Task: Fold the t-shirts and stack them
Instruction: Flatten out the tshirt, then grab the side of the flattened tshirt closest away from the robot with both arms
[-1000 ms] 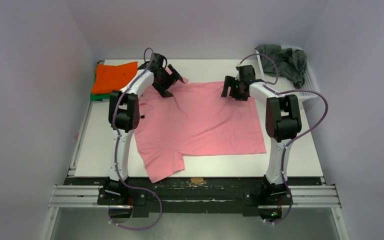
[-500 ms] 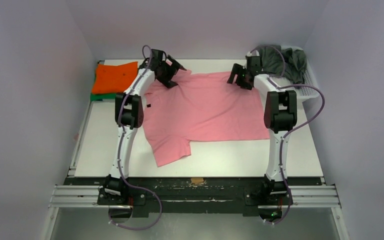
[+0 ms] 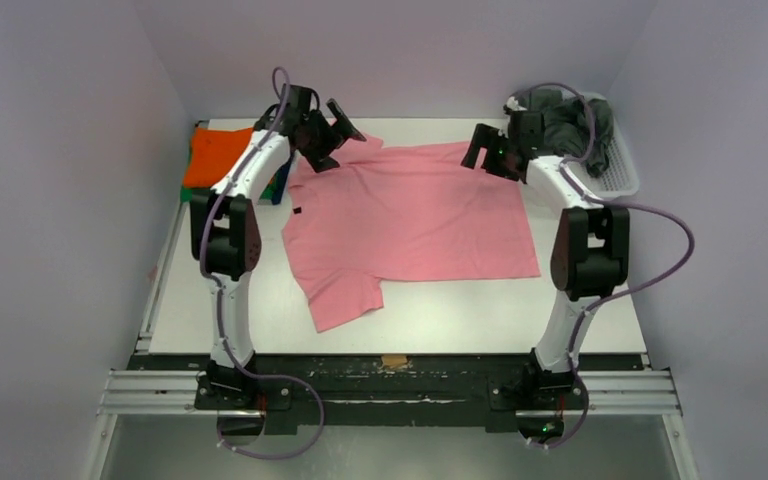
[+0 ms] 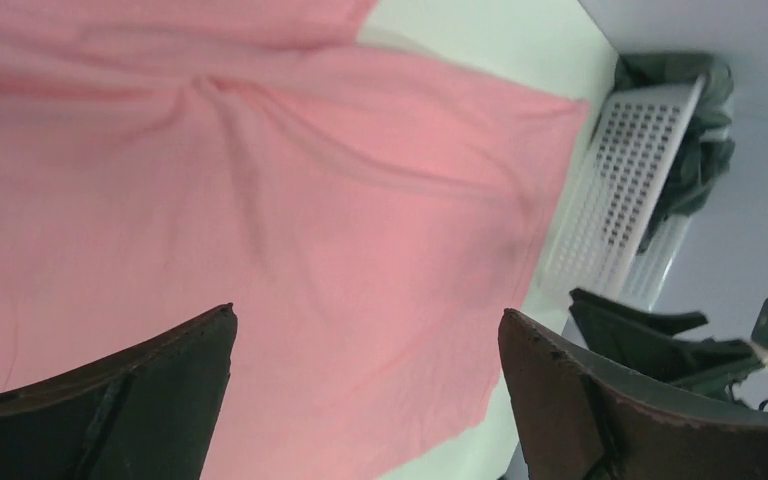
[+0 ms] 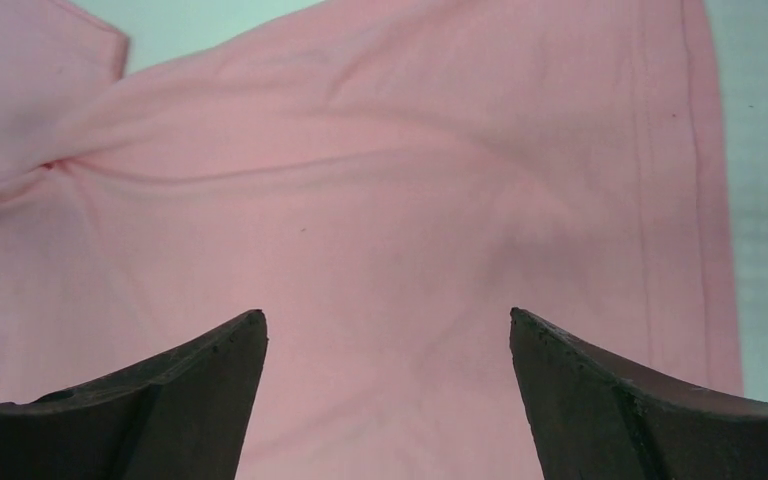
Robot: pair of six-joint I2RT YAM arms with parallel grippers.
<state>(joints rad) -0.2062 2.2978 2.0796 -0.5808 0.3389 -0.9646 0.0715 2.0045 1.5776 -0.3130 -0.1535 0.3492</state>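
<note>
A salmon pink t-shirt [image 3: 410,215] lies spread flat on the white table, one sleeve pointing to the near left. It fills the left wrist view [image 4: 260,200] and the right wrist view [image 5: 390,200]. My left gripper [image 3: 335,130] is open and empty above the shirt's far left corner. My right gripper [image 3: 482,152] is open and empty above the far right corner. A folded bright orange t-shirt [image 3: 218,155] lies on a green one [image 3: 192,195] at the far left. A dark grey t-shirt [image 3: 570,125] sits in the basket.
The white slotted basket [image 3: 620,172] stands at the far right corner, also in the left wrist view [image 4: 610,190]. White walls close in the table on three sides. The arm bases stand at the near edge.
Both grippers have let go of the pink shirt's far edge and lifted away toward the back. The shirt moved farther back and now lies flat.
</note>
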